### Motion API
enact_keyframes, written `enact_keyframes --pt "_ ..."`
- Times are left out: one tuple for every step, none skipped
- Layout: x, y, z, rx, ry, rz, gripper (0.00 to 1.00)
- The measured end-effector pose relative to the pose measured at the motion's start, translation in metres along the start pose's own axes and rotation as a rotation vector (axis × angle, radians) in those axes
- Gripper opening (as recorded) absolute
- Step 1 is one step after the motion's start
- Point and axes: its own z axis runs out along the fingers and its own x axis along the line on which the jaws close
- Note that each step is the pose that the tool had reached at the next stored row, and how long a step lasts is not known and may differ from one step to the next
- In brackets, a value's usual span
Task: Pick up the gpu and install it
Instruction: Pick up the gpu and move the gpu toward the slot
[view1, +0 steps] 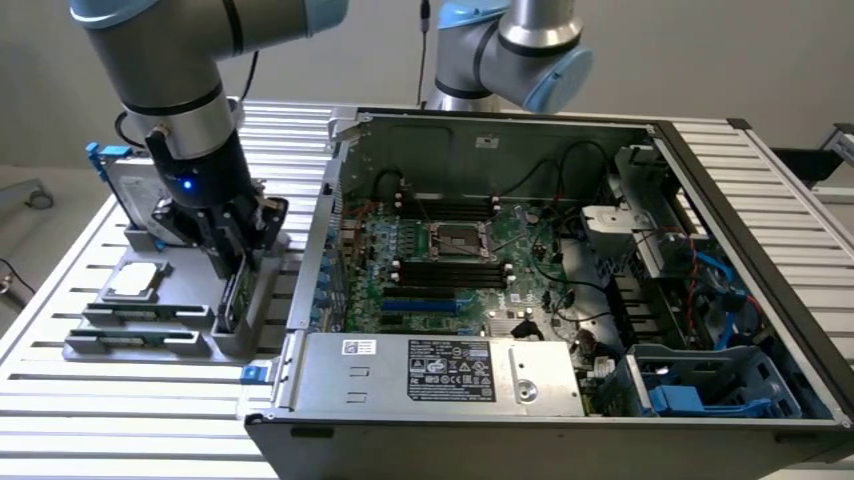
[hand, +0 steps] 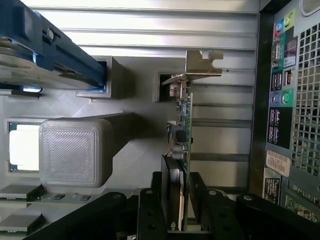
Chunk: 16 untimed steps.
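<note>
The arm (view1: 167, 90) points straight down, on the exterior view's left of the computer case (view1: 534, 250). Its claw (view1: 230, 262) is open, with one finger on each side of the gpu (view1: 228, 298). The gpu stands on its edge in a grey holder (view1: 174, 335) beside the case. The wrist view shows small gaps between the fingers (hand: 150, 210) and the card, then its silver bracket (hand: 202, 62) at the far end.
</note>
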Motion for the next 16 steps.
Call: enact_keyframes --pt "0.0000 0.0000 0.0010 -0.0002 -0.0002 0.000 0.36" --pt "0.0000 -0.0001 0.0012 0.0001 0.0001 0.000 0.36" --pt "0.0000 -0.0001 0.0012 0.0001 0.0001 0.000 0.36" --pt "-0.0001 -0.0001 0.0012 0.0001 0.0002 0.000 0.36" --pt "-0.0001 -0.0001 0.0012 0.0001 0.0002 0.000 0.36" --pt "-0.0001 -0.0001 0.0012 0.0000 0.0002 0.000 0.34" --pt "0.0000 -0.0001 0.0012 0.0001 0.0007 0.000 0.34" --pt "0.0000 -0.0001 0.0012 0.0000 0.0004 0.000 0.28" --pt "0.0000 -0.0001 0.0013 0.0000 0.0004 0.000 0.28" --pt "0.0000 -0.0001 0.0013 0.0000 0.0004 0.000 0.28" --pt "0.0000 -0.0001 0.0013 0.0000 0.0003 0.000 0.27" --pt "0.0000 -0.0001 0.0013 0.0000 0.0003 0.000 0.27" --pt "-0.0001 -0.0001 0.0013 0.0000 0.0004 0.000 0.27" --pt "-0.0001 -0.0001 0.0013 0.0000 0.0003 0.000 0.27" --pt "-0.0001 -0.0001 0.0013 0.0000 0.0004 0.000 0.27" --pt "-0.0001 -0.0001 0.0013 0.0000 0.0003 0.000 0.27"
